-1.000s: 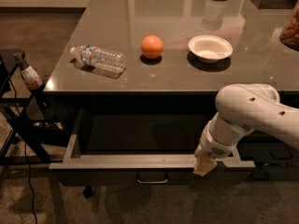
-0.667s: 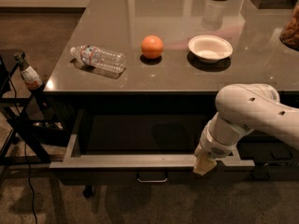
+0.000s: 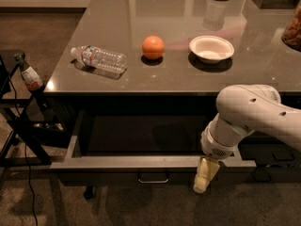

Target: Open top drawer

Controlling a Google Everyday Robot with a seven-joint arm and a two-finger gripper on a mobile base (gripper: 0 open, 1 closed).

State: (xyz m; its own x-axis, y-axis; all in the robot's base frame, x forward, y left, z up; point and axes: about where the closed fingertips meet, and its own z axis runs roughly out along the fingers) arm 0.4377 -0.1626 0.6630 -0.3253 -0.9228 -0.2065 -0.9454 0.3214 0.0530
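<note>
The wide, shallow dark-grey top drawer [image 3: 117, 162] is standing open. The cream gripper [image 3: 205, 175] is hanging at its front rim; I cannot tell its grasp.

You get dim, warm light: overhead glare on the glossy grey tabletop [image 3: 141, 81], soft shadows under the round orange fruit [image 3: 153, 47] and white bowl [image 3: 211, 48]. The wide dark top drawer [image 3: 131, 162] is black inside. The pale gripper [image 3: 205, 175] at its front rim catches light.
</note>
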